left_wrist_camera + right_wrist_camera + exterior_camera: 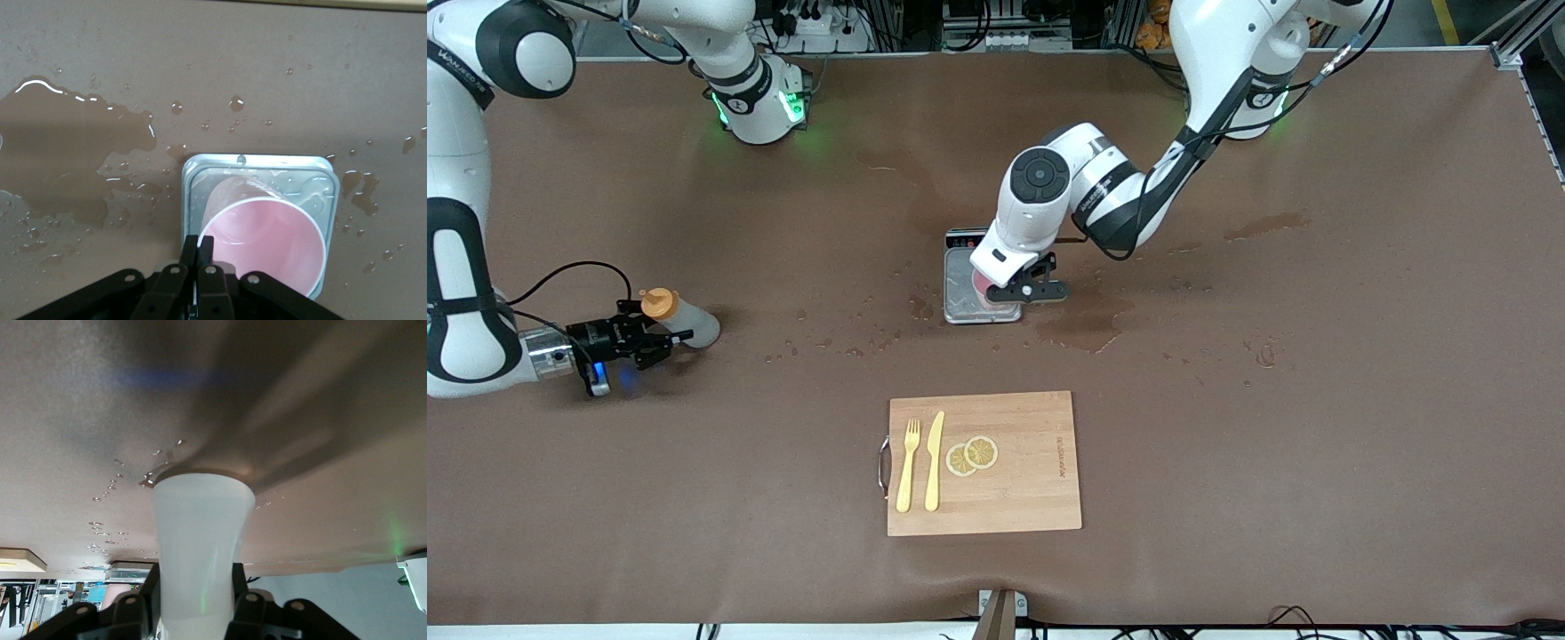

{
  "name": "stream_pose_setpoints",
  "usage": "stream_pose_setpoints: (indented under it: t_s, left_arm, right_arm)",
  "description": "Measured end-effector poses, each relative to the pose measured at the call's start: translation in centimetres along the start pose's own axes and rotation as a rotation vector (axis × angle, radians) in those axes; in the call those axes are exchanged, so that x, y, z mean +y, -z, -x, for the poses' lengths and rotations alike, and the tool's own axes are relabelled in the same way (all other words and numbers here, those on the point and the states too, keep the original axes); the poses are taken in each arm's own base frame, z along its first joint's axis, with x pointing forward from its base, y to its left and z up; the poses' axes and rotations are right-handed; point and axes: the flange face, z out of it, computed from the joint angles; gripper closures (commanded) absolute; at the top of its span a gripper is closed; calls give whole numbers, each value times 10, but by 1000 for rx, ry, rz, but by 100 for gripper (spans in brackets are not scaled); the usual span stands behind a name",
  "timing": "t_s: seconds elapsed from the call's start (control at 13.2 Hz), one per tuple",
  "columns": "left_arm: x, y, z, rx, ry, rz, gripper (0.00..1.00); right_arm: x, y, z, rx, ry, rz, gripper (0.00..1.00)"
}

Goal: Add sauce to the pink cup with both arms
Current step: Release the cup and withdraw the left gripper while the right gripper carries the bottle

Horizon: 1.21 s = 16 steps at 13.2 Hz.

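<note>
Pale whitish sauce (680, 318) – orange cap, pink cup (263, 243) seemingly empty

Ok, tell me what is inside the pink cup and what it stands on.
The pink cup shows only bare pink wall inside, no sauce; its bottom is hidden by the left gripper pinching the rim. It stands on a wet metal kitchen scale.
</note>
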Motion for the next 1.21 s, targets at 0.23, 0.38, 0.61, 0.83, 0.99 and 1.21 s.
stream_pose_setpoints:
  t_s: [0.23, 0.38, 0.61, 0.83, 0.99, 1.21]
  left_arm:
    - [8, 0, 7, 1, -15, 2, 100]
    - [16, -6, 18, -6, -27, -3, 100]
    - [20, -11, 22, -13, -29, -6, 100]
    - [19, -13, 20, -11, -30, -9, 0]
    - [17, -15, 18, -10, -27, -14, 0]
    - [14, 10, 2, 15, -7, -1, 0]
  right_arm:
    - [-9, -4, 6, -5, -11, 17, 62]
    - [-24, -2, 21, -16, -48, 47, 61]
    - [-61, 7, 57, 7, -96, 105, 57]
    - [-88, 0, 84, 44, -136, 148, 57]
    - [-106, -14, 101, 87, -184, 203, 57]
    - [-131, -38, 127, 139, -222, 268, 55]
